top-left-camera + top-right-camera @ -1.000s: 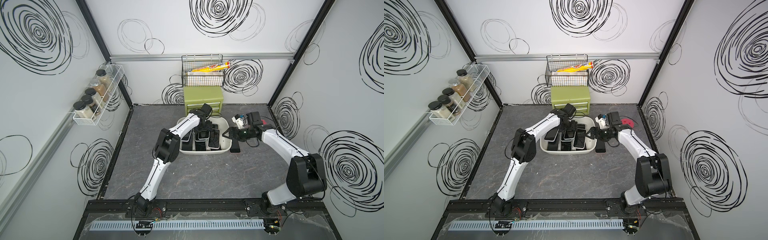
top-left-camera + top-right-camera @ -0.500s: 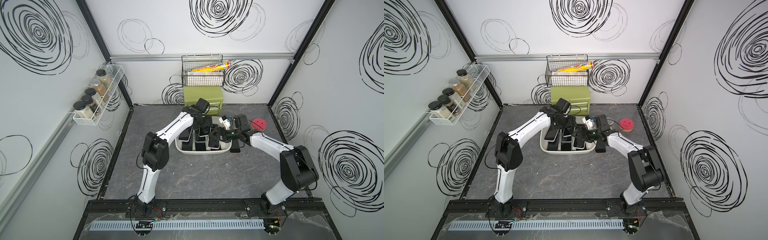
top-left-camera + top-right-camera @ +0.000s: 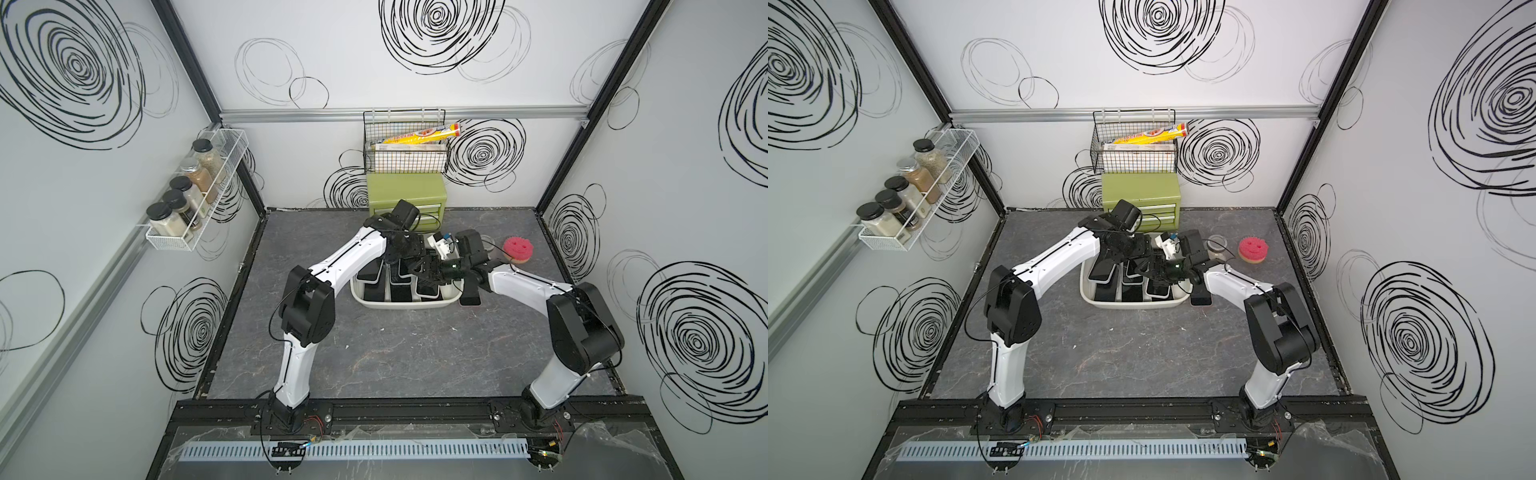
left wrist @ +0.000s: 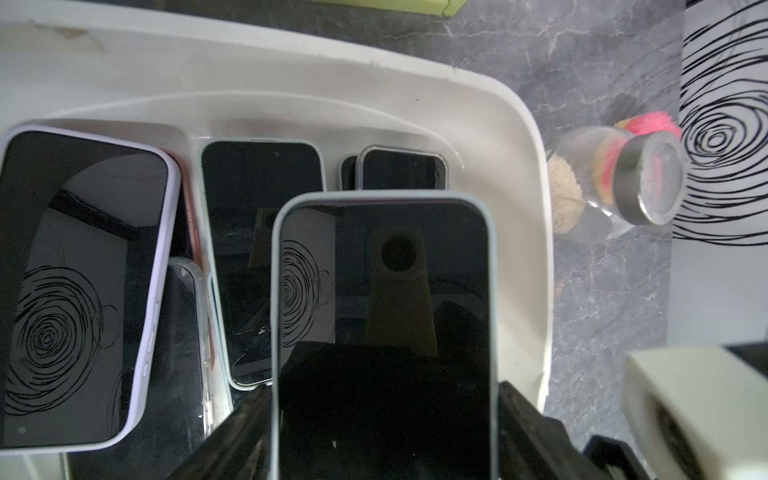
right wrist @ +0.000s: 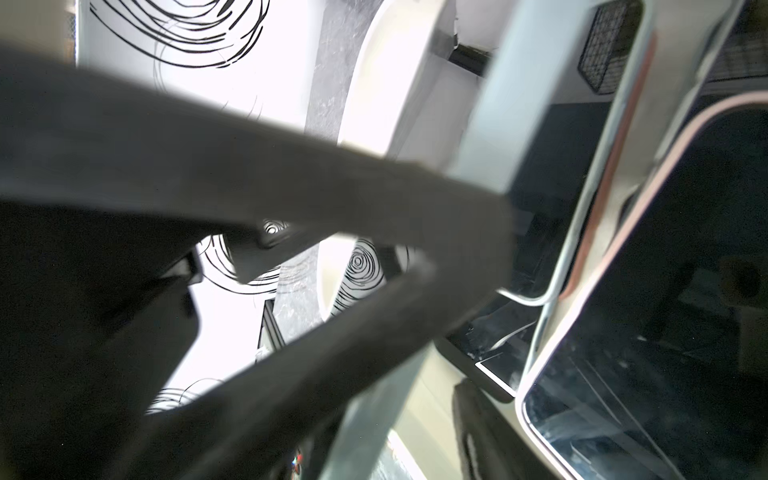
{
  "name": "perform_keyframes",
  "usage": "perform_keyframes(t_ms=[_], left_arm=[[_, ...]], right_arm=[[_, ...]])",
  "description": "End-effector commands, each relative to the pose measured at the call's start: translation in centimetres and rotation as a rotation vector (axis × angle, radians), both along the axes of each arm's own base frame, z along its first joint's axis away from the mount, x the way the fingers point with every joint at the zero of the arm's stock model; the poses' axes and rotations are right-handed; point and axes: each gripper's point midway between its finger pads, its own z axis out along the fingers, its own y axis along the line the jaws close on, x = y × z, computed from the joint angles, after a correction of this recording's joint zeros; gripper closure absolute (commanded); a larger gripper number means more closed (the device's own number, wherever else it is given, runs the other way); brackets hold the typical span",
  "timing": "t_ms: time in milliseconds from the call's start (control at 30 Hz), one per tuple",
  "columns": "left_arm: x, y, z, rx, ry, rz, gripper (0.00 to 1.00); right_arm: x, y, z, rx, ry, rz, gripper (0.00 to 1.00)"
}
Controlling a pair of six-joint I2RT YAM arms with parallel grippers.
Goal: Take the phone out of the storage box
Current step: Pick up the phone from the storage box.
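Note:
The off-white storage box (image 3: 405, 306) (image 3: 1133, 306) sits mid-table and holds several dark-screened phones. In the left wrist view my left gripper (image 4: 380, 403) is shut on the long edges of a phone (image 4: 386, 311) in a pale blue-grey case. That phone is lifted above the others, over the box rim (image 4: 536, 208). My right gripper (image 3: 424, 268) (image 5: 473, 241) reaches in from the right, over the box's right part. Its blurred fingers still stand apart, with their tips at the pale-cased phone (image 5: 494, 104). Whether they touch it is unclear.
A black phone (image 3: 471, 291) lies on the table just right of the box. Behind it are a glass jar (image 3: 1216, 245) and a pink sponge (image 3: 518, 248). The green drawer chest (image 3: 406, 193) and wire basket (image 3: 405, 153) stand at the back, and a spice rack (image 3: 191, 199) hangs on the left wall.
My right gripper has swung left from beside the box to over it, and its fingers have narrowed. The left arm has risen while keeping its grip on the phone.

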Motion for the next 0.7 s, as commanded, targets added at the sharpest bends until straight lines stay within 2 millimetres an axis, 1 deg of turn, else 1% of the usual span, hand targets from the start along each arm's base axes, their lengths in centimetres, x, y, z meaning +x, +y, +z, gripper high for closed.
perform_keyframes(t_ms=[0, 33, 100, 200, 367, 467, 500, 567, 633, 667], left_arm=[[-1.4, -1.5, 4.3, -0.101, -0.059, -0.048, 0.48], [-1.6, -1.5, 4.3, -0.103, -0.06, -0.05, 0.48], [-1.9, -1.3, 4.1, -0.107, -0.05, -0.048, 0.48], [-2.3, -1.4, 3.8, -0.117, -0.039, -0.05, 0.48], [-2.5, -1.4, 3.7, -0.122, -0.033, -0.058, 0.48], [-2.5, -1.5, 3.5, -0.121, -0.027, -0.062, 0.46], [-2.4, -1.5, 3.5, -0.12, -0.028, -0.063, 0.42], [-2.2, -1.4, 3.8, -0.125, -0.033, -0.053, 0.23], [-1.6, -1.1, 4.4, -0.138, -0.042, -0.037, 0.08], [-1.3, -0.8, 4.7, -0.144, -0.046, -0.023, 0.03]], right_arm=[[2.6, -0.1, 1.4, 0.003, -0.071, -0.082, 0.46], [2.8, -0.1, 1.7, 0.008, -0.078, -0.096, 0.49], [3.4, -0.2, 2.3, 0.021, -0.093, -0.118, 0.51], [4.0, -0.1, 2.9, 0.036, -0.108, -0.137, 0.57], [4.1, 0.3, 3.7, 0.092, -0.115, -0.142, 0.8], [3.9, 0.6, 4.1, 0.12, -0.115, -0.127, 0.91], [3.8, 0.6, 4.2, 0.124, -0.114, -0.122, 0.94], [3.3, 0.7, 4.3, 0.131, -0.108, -0.105, 0.99], [2.6, 0.5, 4.3, 0.134, -0.099, -0.102, 1.0], [2.3, 0.3, 4.3, 0.134, -0.099, -0.098, 1.0]])
